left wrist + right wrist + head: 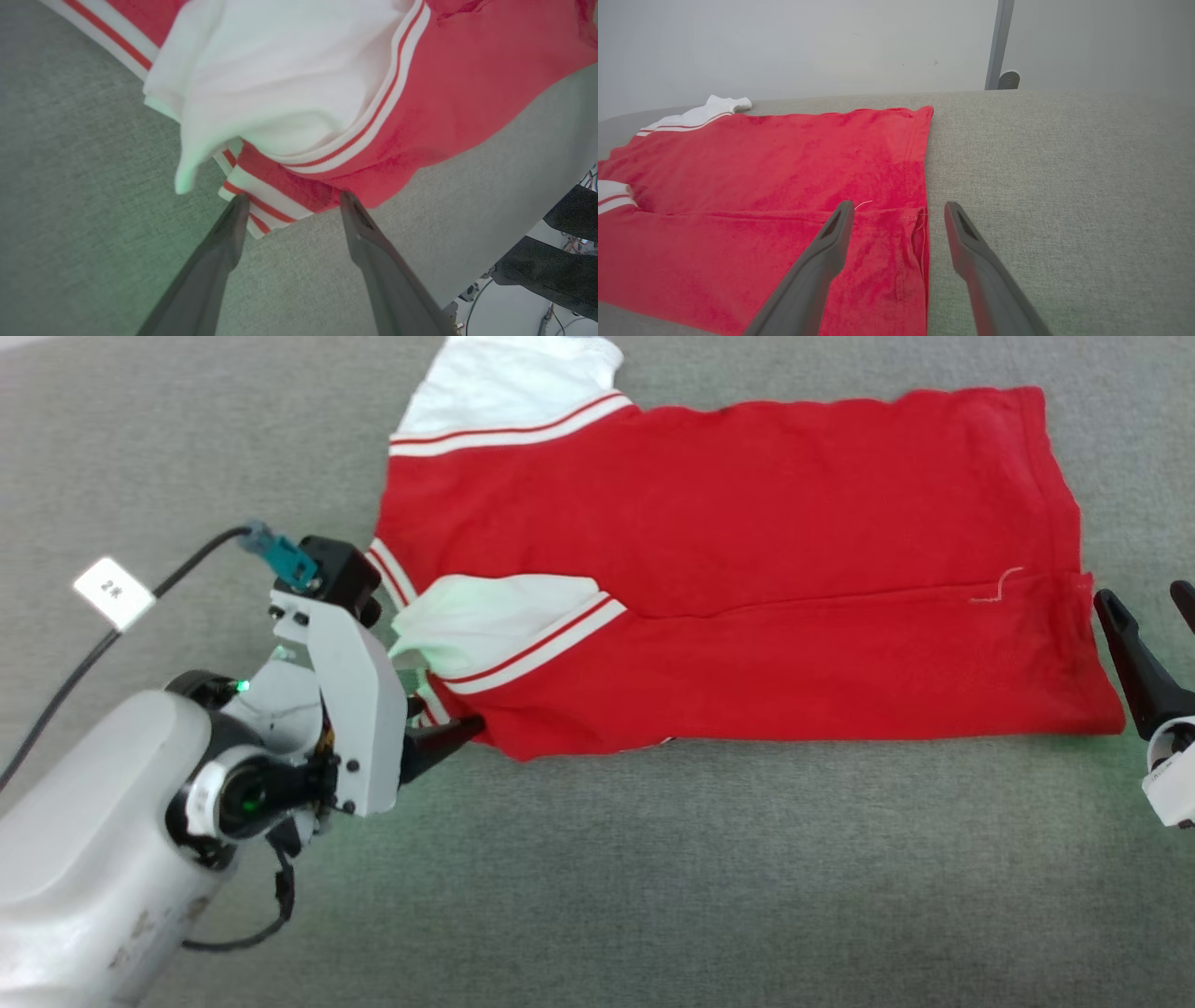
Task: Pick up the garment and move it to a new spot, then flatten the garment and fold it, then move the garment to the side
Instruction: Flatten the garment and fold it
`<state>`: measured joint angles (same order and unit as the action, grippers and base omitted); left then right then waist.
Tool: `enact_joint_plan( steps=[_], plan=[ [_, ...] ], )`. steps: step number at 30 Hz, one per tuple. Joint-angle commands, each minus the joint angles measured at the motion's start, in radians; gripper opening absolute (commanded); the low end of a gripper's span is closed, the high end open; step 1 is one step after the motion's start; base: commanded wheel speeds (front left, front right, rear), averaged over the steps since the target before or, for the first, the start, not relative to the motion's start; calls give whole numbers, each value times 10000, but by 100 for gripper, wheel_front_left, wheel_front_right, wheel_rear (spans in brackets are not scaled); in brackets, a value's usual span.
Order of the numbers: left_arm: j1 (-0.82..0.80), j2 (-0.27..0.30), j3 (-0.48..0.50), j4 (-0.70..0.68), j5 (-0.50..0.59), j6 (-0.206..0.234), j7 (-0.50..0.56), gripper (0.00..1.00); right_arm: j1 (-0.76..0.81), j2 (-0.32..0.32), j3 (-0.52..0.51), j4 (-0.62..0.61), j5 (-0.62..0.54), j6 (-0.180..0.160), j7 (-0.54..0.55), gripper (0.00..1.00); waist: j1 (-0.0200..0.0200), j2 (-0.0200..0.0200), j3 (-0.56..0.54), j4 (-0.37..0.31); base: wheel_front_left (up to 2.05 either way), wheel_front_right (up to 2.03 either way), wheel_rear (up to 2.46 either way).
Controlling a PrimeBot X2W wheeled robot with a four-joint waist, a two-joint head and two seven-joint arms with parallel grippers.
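Note:
The garment point(747, 551) is a red shirt with white sleeve panels and red-white striped trim. It lies flat on the grey table point(653, 877), its near long edge folded over onto itself. My left gripper point(453, 733) stands open at the shirt's near left corner. In the left wrist view this gripper point(294, 198) has its fingertips either side of the striped trim point(261, 196), pinching nothing. My right gripper point(1144, 597) is open just off the shirt's right hem. In the right wrist view, one finger of it point(900, 205) hovers over the red hem point(920, 224) and the other over bare table.
A black cable with a white tag point(112, 590) runs off to the left behind my left arm. The table's edge and dark equipment point(560, 266) show at the left wrist view's lower right. A wall and a metal post point(999, 46) stand beyond the far edge.

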<state>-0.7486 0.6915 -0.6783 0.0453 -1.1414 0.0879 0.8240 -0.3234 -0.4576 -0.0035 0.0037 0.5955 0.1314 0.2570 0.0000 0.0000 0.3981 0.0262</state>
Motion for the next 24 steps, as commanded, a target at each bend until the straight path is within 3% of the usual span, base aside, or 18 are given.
enact_joint_plan(
  steps=[1,12,13,14,15,16,24],
  plan=[
    [-150,-59,-27,159,-26,-17,39,100,-136,22,22,-3,3,-17,16,100,0,0,181,-202,0,0,0],
    [-316,-834,-421,2091,-264,-554,272,100,-92,-18,-69,-45,-6,-17,67,100,0,0,581,-520,0,0,0],
    [-332,-906,-446,2173,-267,-621,229,85,-83,-49,-75,-63,2,-17,130,100,0,0,600,-505,0,0,0],
    [-343,-983,-480,2238,-248,-707,166,47,-76,-83,-65,-84,15,-17,179,100,0,0,614,-485,0,0,0],
    [-350,-1063,-492,2299,-238,-788,92,27,-63,-123,-32,-103,38,-17,281,100,0,0,615,-463,0,0,0],
    [-339,-1157,-471,2371,-304,-859,41,0,-43,-171,2,-122,75,-17,397,100,0,0,613,-439,0,0,0],
    [-384,-1552,-678,2666,-129,-1339,-301,0,70,-1202,791,-311,473,-17,2651,100,0,0,541,-105,0,0,0]
  ],
)
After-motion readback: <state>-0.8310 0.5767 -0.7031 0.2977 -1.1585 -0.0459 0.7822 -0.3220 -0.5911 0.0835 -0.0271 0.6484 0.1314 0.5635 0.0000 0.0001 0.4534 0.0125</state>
